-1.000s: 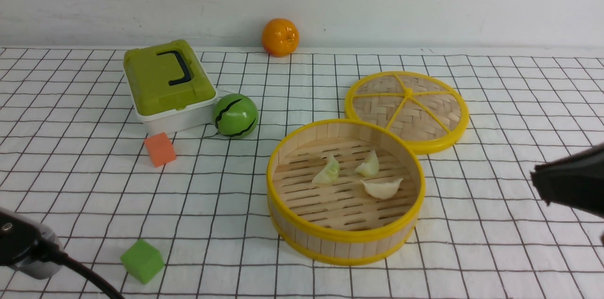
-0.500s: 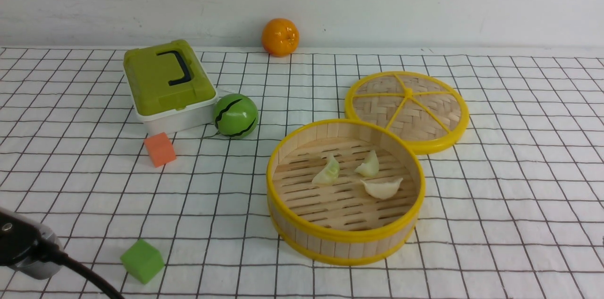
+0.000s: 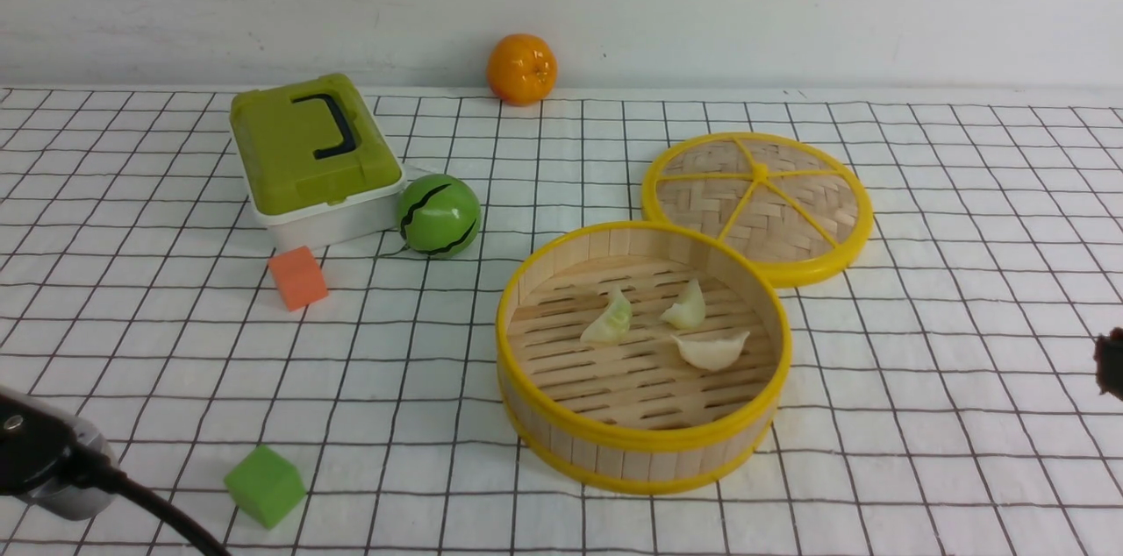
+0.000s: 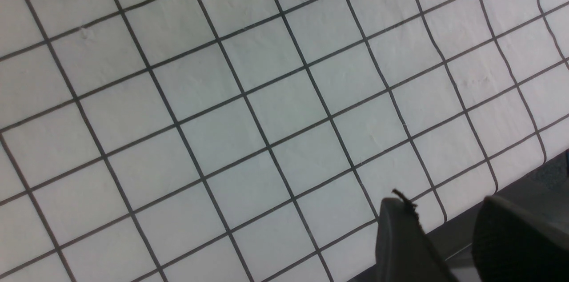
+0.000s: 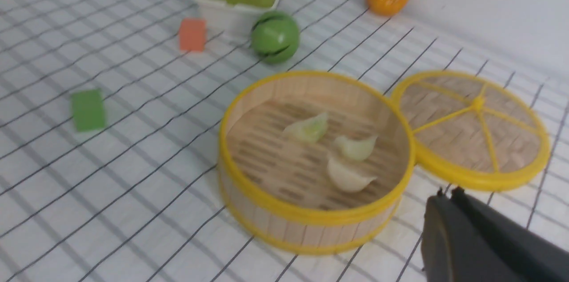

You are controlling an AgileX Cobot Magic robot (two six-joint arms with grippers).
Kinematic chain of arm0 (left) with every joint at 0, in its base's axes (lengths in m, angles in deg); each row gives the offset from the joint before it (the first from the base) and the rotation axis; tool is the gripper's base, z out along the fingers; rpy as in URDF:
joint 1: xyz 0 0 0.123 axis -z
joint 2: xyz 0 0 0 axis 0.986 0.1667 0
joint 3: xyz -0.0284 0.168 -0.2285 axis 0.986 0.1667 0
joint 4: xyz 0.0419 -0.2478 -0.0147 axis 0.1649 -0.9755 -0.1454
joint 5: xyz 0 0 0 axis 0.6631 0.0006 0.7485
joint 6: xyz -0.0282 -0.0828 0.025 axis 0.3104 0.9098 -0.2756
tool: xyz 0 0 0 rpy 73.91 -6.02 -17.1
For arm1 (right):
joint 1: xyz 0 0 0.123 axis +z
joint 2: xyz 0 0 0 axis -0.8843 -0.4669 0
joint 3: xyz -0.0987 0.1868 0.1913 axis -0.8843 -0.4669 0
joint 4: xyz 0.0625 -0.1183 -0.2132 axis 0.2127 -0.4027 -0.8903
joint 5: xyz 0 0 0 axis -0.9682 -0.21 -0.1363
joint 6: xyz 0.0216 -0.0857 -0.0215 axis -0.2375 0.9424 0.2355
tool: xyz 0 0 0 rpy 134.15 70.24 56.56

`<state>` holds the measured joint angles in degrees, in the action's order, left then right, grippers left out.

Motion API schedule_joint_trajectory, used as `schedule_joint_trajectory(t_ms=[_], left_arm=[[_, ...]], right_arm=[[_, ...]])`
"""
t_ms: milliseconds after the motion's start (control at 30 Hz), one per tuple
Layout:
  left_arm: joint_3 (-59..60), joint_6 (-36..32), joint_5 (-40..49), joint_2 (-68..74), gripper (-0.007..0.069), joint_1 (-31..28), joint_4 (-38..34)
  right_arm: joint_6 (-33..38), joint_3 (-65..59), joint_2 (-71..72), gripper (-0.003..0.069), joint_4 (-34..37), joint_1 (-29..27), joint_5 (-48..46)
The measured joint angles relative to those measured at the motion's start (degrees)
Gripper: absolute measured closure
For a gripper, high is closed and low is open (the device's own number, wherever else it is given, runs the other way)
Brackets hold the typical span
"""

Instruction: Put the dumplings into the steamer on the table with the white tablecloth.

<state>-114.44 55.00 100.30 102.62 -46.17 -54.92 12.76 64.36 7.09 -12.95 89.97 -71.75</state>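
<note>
White tablecloth (image 3: 175, 345), three dumplings (image 3: 712, 351) in steamer (image 3: 645, 438); apparently unlabelled.

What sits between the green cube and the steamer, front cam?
Nothing. In the front view the stretch from the green cube to the steamer is bare white tablecloth. All three dumplings already lie inside the steamer.

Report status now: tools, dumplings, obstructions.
Left tool open, empty; right tool shut, empty. Three pale crescent dumplings inside round bamboo steamer. Nothing obstructing.
</note>
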Motion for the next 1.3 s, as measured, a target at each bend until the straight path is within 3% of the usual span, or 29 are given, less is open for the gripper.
schedule_joint_trajectory(t_ms=[100, 233, 267, 333, 367, 400, 533, 800, 1300], left_arm=[[0.0, 0.0, 0.04, 0.0, 0.0386, 0.0, 0.0], [0.0, 0.01, 0.06, 0.0, 0.0386, 0.0, 0.0], [0.0, 0.01, 0.11, 0.0, 0.0386, 0.0, 0.0], [0.0, 0.01, 0.11, 0.0, 0.0386, 0.0, 0.0], [0.0, 0.01, 0.11, 0.0, 0.0386, 0.0, 0.0], [0.0, 0.01, 0.11, 0.0, 0.0386, 0.0, 0.0], [0.0, 0.01, 0.16, 0.0, 0.0385, 0.0, 0.0], [0.0, 0.01, 0.16, 0.0, 0.0385, 0.0, 0.0], [0.0, 0.01, 0.16, 0.0, 0.0385, 0.0, 0.0]], right_arm=[[-1.0, -9.56, 6.61, 0.0683, -0.3, -5.53, 9.26], [-1.21, -17.13, 13.55, 0.0683, -0.35, -12.46, 14.83], [-1.49, -21.59, 17.15, 0.0683, -0.35, -16.97, 16.64], [-2.45, -25.1, 20.28, 0.0683, -0.35, -22.02, 17.15], [-2.59, -25.48, 20.61, 0.0683, -0.35, -22.02, 17.14], [-3.71, -28.26, 23.18, 0.0683, -0.4, -26.17, 17.09], [-8.49, -32.19, 27.07, 0.0683, -1.5, -31.61, 13.48], [-13.16, -32.38, 27.83, 0.0683, -5.84, -32.24, 1.91], [-13.2, -31.92, 27.83, 0.0681, -5.74, -32.24, -0.42]])
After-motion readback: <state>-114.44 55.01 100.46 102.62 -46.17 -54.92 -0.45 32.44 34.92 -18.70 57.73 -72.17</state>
